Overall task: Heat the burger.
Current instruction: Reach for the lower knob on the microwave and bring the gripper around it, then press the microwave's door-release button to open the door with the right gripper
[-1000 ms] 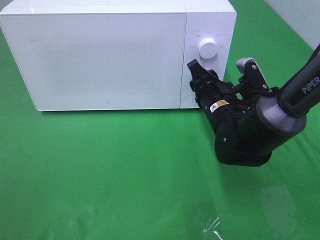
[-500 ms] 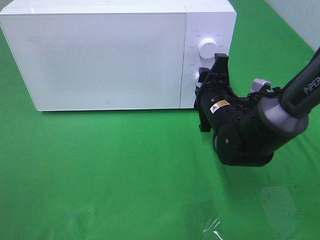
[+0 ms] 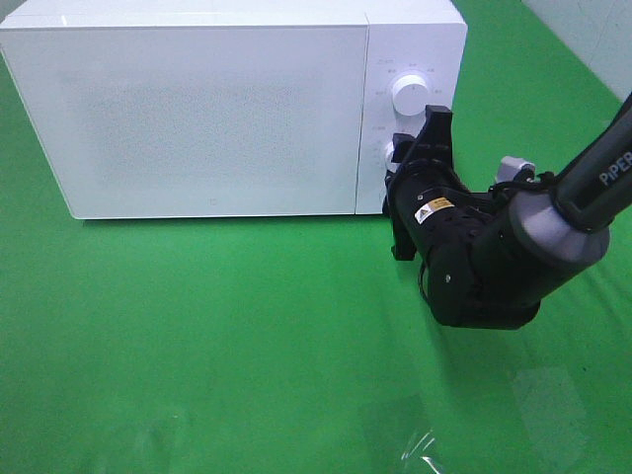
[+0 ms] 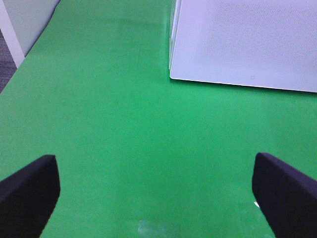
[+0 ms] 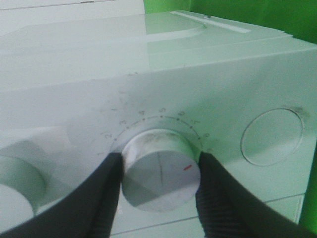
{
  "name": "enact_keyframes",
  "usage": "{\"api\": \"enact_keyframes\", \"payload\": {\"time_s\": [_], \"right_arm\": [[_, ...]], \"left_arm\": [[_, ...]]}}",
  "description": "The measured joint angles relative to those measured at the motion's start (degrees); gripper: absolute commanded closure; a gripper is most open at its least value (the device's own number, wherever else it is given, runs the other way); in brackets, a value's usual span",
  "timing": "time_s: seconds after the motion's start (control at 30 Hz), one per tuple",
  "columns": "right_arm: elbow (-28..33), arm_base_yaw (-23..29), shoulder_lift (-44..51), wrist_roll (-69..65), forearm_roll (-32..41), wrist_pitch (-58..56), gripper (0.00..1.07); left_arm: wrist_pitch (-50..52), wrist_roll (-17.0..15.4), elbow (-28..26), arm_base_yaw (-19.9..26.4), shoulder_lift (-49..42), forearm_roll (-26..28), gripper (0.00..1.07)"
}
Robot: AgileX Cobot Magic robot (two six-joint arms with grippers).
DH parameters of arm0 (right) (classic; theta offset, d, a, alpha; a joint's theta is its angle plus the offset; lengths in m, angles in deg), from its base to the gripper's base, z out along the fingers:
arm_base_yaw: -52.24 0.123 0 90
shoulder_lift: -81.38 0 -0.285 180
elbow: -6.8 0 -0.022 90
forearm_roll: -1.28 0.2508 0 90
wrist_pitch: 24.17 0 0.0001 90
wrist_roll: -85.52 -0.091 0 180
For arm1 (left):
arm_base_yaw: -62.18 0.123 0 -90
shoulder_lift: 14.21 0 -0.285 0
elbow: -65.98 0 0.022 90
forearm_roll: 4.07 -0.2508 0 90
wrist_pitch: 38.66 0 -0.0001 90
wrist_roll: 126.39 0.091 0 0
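The burger is out of view. A white microwave [image 3: 217, 109] stands at the back of the green table with its door closed. My right gripper [image 3: 415, 150] reaches to the control panel and is shut on the lower knob [image 3: 392, 153], one finger above it and one below. In the right wrist view the two black fingers [image 5: 101, 198] press against both sides of that round knob [image 5: 161, 173], whose red mark points toward one end of the numbered scale. My left gripper [image 4: 158, 193] hangs open over bare green cloth, near the microwave's [image 4: 247, 44] front left corner.
The upper knob [image 3: 410, 94] sits just above the gripped one. The right arm [image 3: 553, 227] stretches in from the right edge. Green cloth [image 3: 197, 336] covers the table in front of the microwave. A white wall panel [image 4: 27, 20] borders the table's left side.
Over the first half second my right wrist rolled part of a turn at the lower knob, bringing the fingers to one above the other. It has held still since.
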Motion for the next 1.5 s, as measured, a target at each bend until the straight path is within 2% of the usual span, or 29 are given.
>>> {"api": "enact_keyframes", "payload": {"time_s": [0.37,0.43,0.53,0.57,0.6,0.63,0.67,0.7,0.8,1.1,1.33,1.5], "right_arm": [[0.0,0.1,0.0,0.1,1.1,0.0,0.99],[-0.3,0.6,0.0,1.5,2.9,-0.1,0.88],[-0.5,0.7,0.0,1.9,3.4,-0.2,0.84],[-0.5,0.7,0.0,2.3,3.8,-0.2,0.76],[-0.5,0.7,0.0,2.3,3.8,-0.2,0.76],[-0.5,0.7,0.0,2.6,4.0,-0.2,0.68],[-0.5,0.7,0.0,2.6,4.0,-0.2,0.68],[-0.6,0.7,0.0,2.8,4.1,-0.2,0.61],[-0.6,1.0,0.2,4.2,5.0,-0.5,0.55],[-0.3,1.2,1.5,7.5,5.3,-1.5,0.48],[4.6,3.0,6.0,13.8,4.8,-1.9,0.45],[7.8,3.8,10.5,22.2,1.8,-11.6,0.45]], "left_arm": [[0.0,0.0,0.0,0.0,0.0,0.0,0.09],[0.0,0.0,0.0,0.0,0.0,0.0,0.09],[0.0,0.0,0.0,0.0,0.0,0.0,0.09],[0.0,0.0,0.0,0.0,0.0,0.0,0.09],[0.0,0.0,0.0,0.0,0.0,0.0,0.09],[0.0,0.0,0.0,0.0,0.0,0.0,0.09],[0.0,0.0,0.0,0.0,0.0,0.0,0.09],[0.0,0.0,0.0,0.0,0.0,0.0,0.09],[0.1,0.0,0.0,0.0,0.0,0.0,0.09],[0.1,0.0,0.0,0.0,0.0,0.0,0.09],[0.1,0.0,0.0,0.0,0.0,0.0,0.09],[0.1,0.0,0.0,0.0,0.0,0.0,0.09]]}}
